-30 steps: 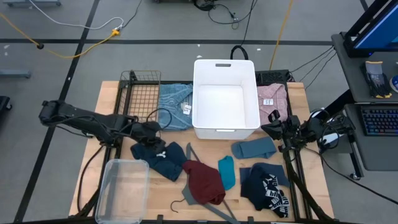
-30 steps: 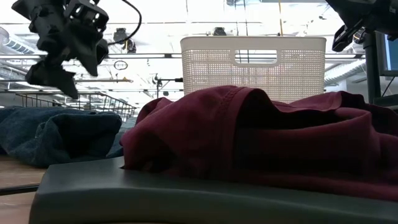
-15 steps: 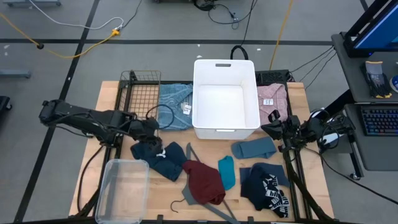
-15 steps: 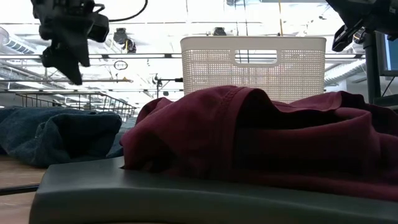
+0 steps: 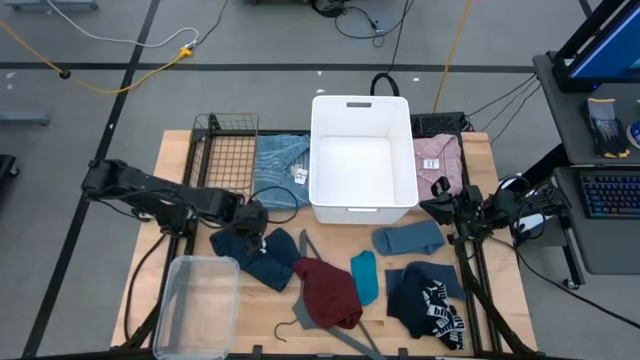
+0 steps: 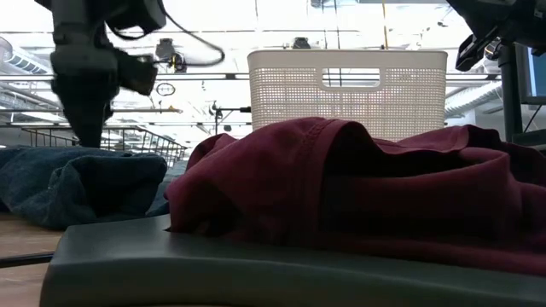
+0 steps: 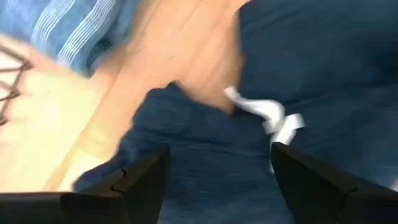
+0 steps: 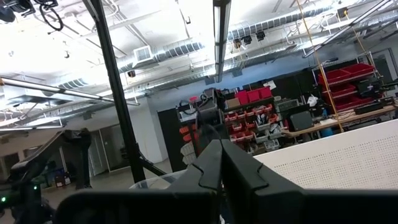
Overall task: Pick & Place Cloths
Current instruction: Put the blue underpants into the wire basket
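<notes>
Wooden table [image 5: 180, 150] holds a white bin [image 5: 363, 160] and eight cloths. Left gripper [image 7: 217, 180] hangs spread open, empty, just above the navy cloth [image 7: 205, 143], left of the maroon cloth [image 5: 328, 292]. Right gripper [image 5: 437, 210] waits, fingers pressed together, beside the bin. Risk: the white tag [image 7: 267, 118] or one thin fold gets pinched, so the cloth slips. One hanger [image 5: 330, 322], one clear tub [image 5: 195, 305].

I can't make out a single legible word or number from here. The navy cloth with white print [image 5: 430, 305] carries lettering-like marks I cannot read, the tags on the folded pink cloth [image 5: 437, 160] and light-blue cloth [image 5: 280, 168] are too small, and the white label on the navy cloth [image 7: 267, 118] shows blurred.
</notes>
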`<control>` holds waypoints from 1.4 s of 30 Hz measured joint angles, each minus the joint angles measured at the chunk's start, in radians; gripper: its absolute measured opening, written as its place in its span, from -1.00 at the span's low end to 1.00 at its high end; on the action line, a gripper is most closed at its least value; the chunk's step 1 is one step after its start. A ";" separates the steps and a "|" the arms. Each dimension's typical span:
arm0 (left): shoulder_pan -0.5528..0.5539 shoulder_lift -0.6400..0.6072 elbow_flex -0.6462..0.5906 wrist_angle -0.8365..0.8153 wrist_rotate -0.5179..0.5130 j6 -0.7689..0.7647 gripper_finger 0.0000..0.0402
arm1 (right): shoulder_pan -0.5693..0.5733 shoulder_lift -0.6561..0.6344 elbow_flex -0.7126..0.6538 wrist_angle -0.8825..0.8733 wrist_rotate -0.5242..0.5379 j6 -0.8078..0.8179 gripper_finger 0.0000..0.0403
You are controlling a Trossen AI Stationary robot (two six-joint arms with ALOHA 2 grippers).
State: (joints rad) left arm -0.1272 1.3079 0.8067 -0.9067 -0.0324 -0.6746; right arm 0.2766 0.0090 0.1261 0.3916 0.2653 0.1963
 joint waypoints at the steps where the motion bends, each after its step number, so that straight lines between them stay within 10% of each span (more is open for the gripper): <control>1: 0.000 0.013 0.000 -0.007 0.000 0.007 0.41 | 0.000 0.000 0.000 0.000 0.001 0.000 -0.98; 20: 0.000 0.204 0.000 0.061 -0.003 0.194 0.36 | 0.000 0.000 0.000 0.000 0.079 0.000 -0.98; 34: -0.009 0.216 0.000 0.153 0.030 0.254 -0.90 | 0.000 0.000 0.000 -0.001 0.078 0.000 -0.98; 42: -0.009 0.112 0.000 0.153 0.086 0.236 -0.95 | 0.000 0.000 0.000 -0.001 0.078 0.000 -0.98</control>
State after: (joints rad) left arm -0.1360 1.4203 0.8066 -0.7532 0.0532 -0.4383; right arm 0.2764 0.0090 0.1261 0.3910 0.3435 0.1964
